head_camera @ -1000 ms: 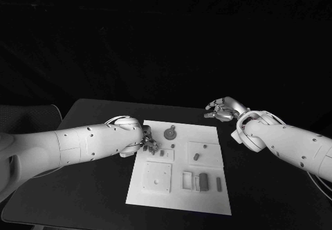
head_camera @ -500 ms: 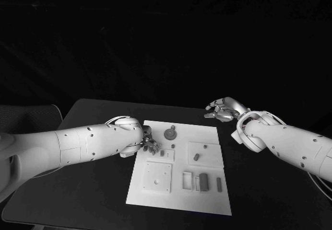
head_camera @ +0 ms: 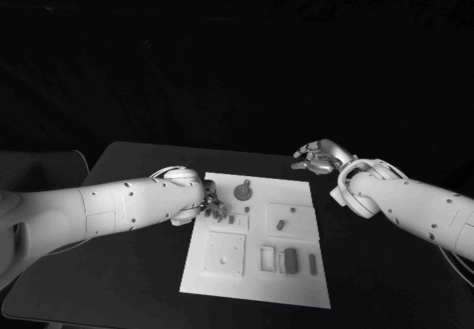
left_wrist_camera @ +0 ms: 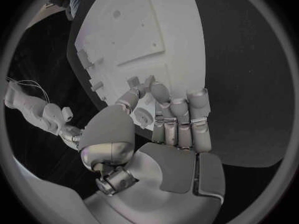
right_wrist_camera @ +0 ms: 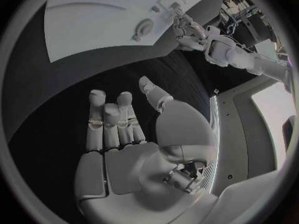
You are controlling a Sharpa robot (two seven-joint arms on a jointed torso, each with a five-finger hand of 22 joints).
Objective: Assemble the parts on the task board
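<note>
The white task board [head_camera: 259, 274] lies in the middle of the black table. On it are a round part with a peg [head_camera: 243, 191], a small oblong part [head_camera: 281, 223], a dark block [head_camera: 290, 258] and a slim piece [head_camera: 312, 262]. My left hand [head_camera: 209, 204] reaches down at the board's left edge, fingertips by two small upright pieces [head_camera: 225, 218]. In the left wrist view its fingers [left_wrist_camera: 177, 119] lie side by side with the thumb close; anything held is hidden. My right hand [head_camera: 316, 156] hovers over bare table beyond the board's far right corner, fingers [right_wrist_camera: 112, 119] loosely apart and empty.
A raised square plate [head_camera: 225, 252] occupies the board's near left. Black table surface [head_camera: 129, 274] surrounds the board on all sides. The right wrist view also shows the board [right_wrist_camera: 93, 20], the round part [right_wrist_camera: 144, 29] and my left hand [right_wrist_camera: 187, 30].
</note>
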